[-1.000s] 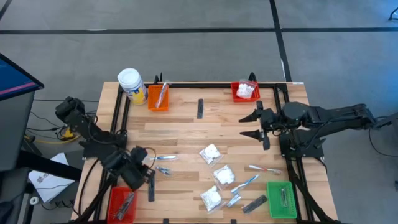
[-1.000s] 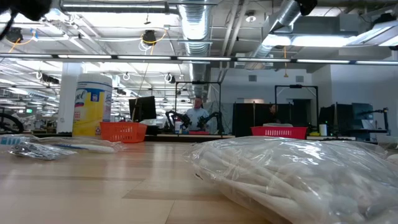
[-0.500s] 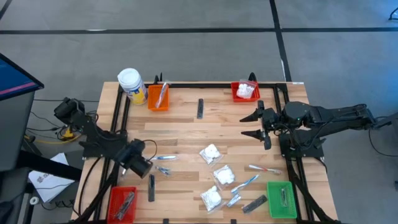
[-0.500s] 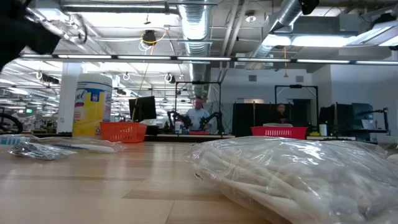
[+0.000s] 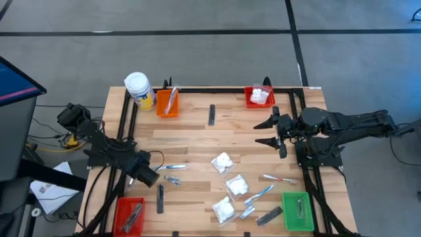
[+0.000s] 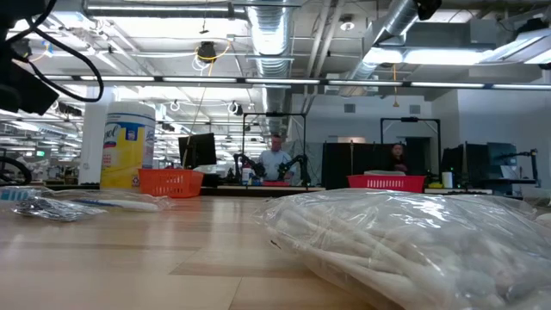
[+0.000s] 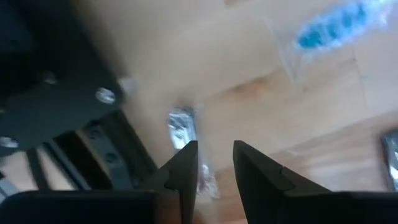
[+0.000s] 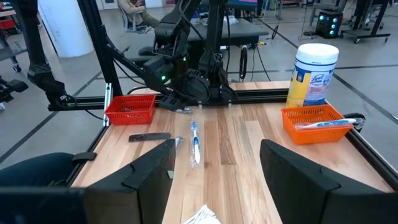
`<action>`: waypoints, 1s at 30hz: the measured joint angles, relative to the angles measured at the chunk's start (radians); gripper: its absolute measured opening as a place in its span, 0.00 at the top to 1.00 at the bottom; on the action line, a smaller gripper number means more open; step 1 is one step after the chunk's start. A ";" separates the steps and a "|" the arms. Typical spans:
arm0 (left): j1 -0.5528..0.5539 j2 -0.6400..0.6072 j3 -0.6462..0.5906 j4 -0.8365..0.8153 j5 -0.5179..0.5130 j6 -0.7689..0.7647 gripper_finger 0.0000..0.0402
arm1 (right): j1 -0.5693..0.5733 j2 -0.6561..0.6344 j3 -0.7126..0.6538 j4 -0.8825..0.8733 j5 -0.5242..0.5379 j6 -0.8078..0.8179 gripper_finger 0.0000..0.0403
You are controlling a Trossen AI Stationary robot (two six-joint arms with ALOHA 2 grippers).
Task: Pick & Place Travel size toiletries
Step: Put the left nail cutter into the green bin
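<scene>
Travel size toiletries lie on the wooden table: three white packets (image 5: 223, 162) (image 5: 237, 185) (image 5: 223, 209), toothbrushes (image 5: 172, 167) (image 5: 279, 178), dark bars (image 5: 160, 197) (image 5: 211, 114) (image 5: 268, 215) and a silvery sachet (image 5: 173, 179). My left gripper (image 5: 146, 174) (image 7: 214, 165) points down at the table's left edge, narrowly open. Another sachet (image 7: 181, 127) lies flat just beyond its fingertips, beside the black rail. My right gripper (image 5: 272, 131) (image 8: 214, 180) waits open above the table's right side.
An orange bin (image 5: 167, 102) holding a toothbrush and a yellow jar (image 5: 138, 89) stand far left, a red bin (image 5: 259, 97) far right. Another red bin (image 5: 129, 215) sits near left, a green bin (image 5: 297, 210) near right. Black frame rails (image 5: 125, 125) edge the table.
My left gripper has sunk toward the table and shifted a little to the left. It has also tipped until it points almost straight down. The things on the table lie as before.
</scene>
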 joint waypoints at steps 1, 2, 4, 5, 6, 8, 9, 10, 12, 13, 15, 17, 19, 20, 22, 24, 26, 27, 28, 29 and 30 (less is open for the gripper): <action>0.000 0.000 -0.002 0.002 0.002 0.000 0.77 | 0.000 0.000 0.000 0.000 0.000 0.000 0.43; 0.000 0.000 -0.003 0.001 0.000 0.000 0.77 | 0.000 0.000 0.000 0.000 0.000 0.000 0.43; 0.000 0.000 -0.003 0.001 -0.006 0.005 0.77 | 0.000 0.000 0.000 0.000 0.000 0.000 0.43; -0.002 0.000 -0.003 0.002 -0.006 0.005 0.77 | 0.000 0.000 0.000 0.000 0.000 0.000 0.43; -0.007 0.000 -0.003 0.004 -0.007 0.005 0.77 | 0.000 0.000 0.000 0.000 0.000 0.000 0.43; -0.011 0.000 -0.003 0.008 -0.006 0.005 0.77 | 0.000 0.000 0.000 0.000 0.000 0.000 0.43; -0.011 0.000 -0.003 0.007 -0.006 0.005 0.77 | 0.000 0.000 0.000 0.000 0.000 0.000 0.43; -0.011 0.000 -0.003 0.007 -0.006 0.005 0.77 | 0.000 0.000 0.000 0.000 0.000 0.000 0.43; -0.011 0.000 -0.003 0.005 -0.003 0.001 0.77 | 0.000 0.000 0.000 0.000 0.000 0.000 0.43; -0.011 0.000 -0.003 0.004 0.002 -0.004 0.77 | 0.000 0.000 0.000 0.000 0.000 0.000 0.43; -0.011 0.000 -0.003 0.002 0.004 -0.025 0.77 | 0.000 0.000 0.000 0.000 0.000 0.000 0.43; -0.011 0.000 -0.003 0.001 0.011 -0.046 0.76 | 0.000 0.000 0.000 0.000 0.000 0.000 0.43; -0.011 0.000 -0.003 -0.001 0.034 -0.067 0.74 | 0.000 0.000 0.000 0.000 0.000 0.000 0.43; -0.011 0.000 -0.003 -0.001 0.043 -0.077 0.72 | 0.000 0.000 0.000 0.000 0.000 0.000 0.44; -0.011 0.000 -0.003 -0.001 0.046 -0.081 0.67 | 0.000 0.000 0.000 0.000 0.000 0.000 0.44; -0.011 0.000 -0.009 0.000 0.047 -0.078 0.61 | 0.000 0.000 0.000 -0.001 0.000 0.000 0.44; -0.011 0.000 -0.028 0.002 0.062 -0.075 0.54 | 0.000 0.000 0.000 -0.002 0.000 0.000 0.44; -0.012 0.000 -0.043 0.005 0.070 -0.069 0.51 | 0.000 0.000 0.000 -0.002 0.000 0.000 0.44; -0.013 0.000 -0.059 0.011 0.081 -0.062 0.48 | 0.000 0.000 0.000 -0.002 0.000 0.000 0.44; -0.013 0.000 -0.076 0.019 0.092 -0.059 0.46 | 0.000 0.000 0.000 -0.002 0.000 0.000 0.44; -0.013 0.000 -0.093 0.030 0.102 -0.056 0.43 | 0.000 0.000 0.000 -0.002 0.000 0.000 0.44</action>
